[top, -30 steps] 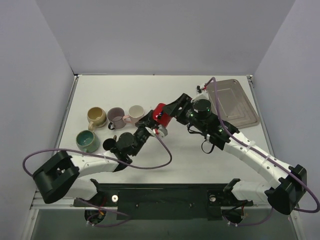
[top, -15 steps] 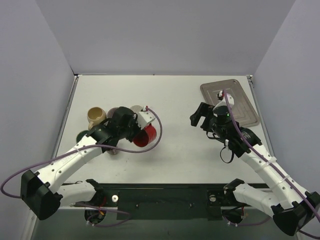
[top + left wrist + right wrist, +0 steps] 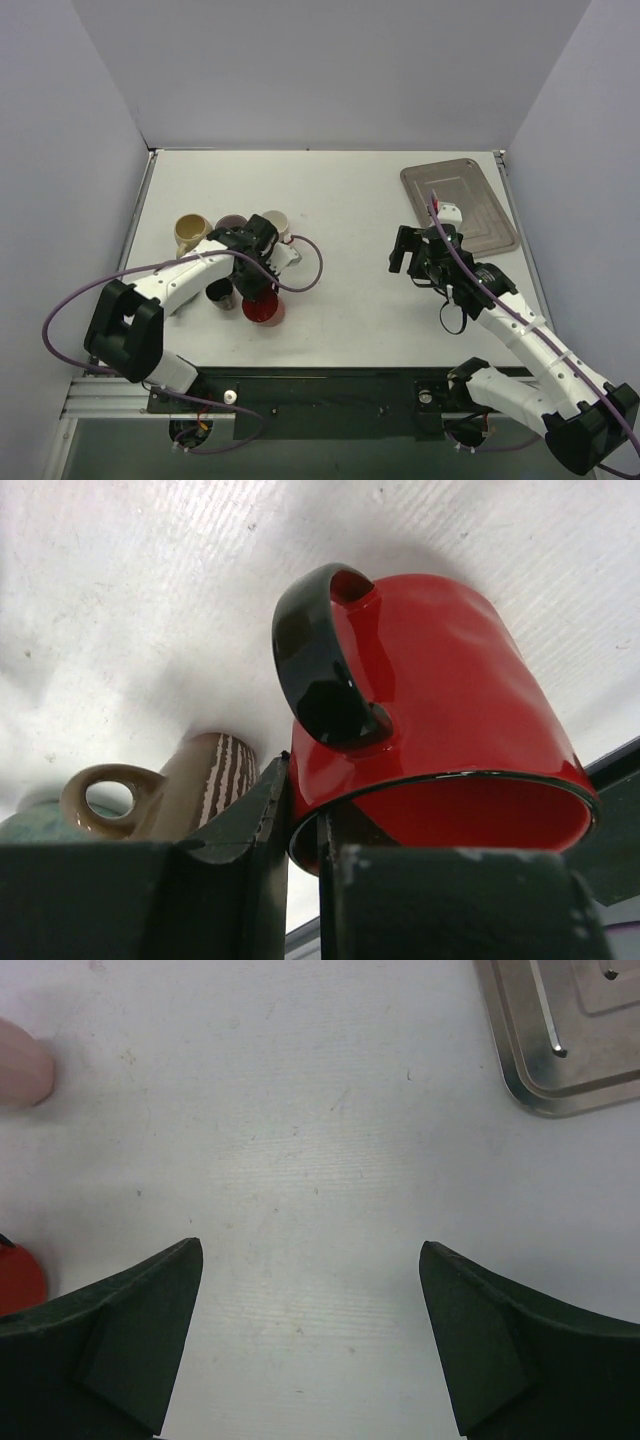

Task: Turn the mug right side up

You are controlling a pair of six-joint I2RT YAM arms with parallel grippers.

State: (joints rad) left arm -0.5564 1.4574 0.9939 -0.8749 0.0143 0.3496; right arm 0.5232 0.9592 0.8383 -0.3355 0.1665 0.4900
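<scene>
The red mug (image 3: 263,308) with a black handle has its opening facing up, at the front left beside the other mugs. My left gripper (image 3: 258,290) is shut on its rim. In the left wrist view one finger is inside the red mug (image 3: 440,710) and one outside, with the left gripper (image 3: 300,815) pinching the rim beside the handle. Its base is at or just above the table; I cannot tell which. My right gripper (image 3: 403,250) is open and empty over bare table at the right of centre, as the right wrist view (image 3: 310,1330) shows.
A tan mug (image 3: 190,233), a purple mug (image 3: 232,224) and a pale pink mug (image 3: 273,222) stand behind the left gripper. A striped brown mug (image 3: 205,785) stands close to the red one. A metal tray (image 3: 460,200) lies at the back right.
The left arm has carried the red mug from the table's middle to the front left and turned its opening up. The right arm let go earlier and drew back to the right.
</scene>
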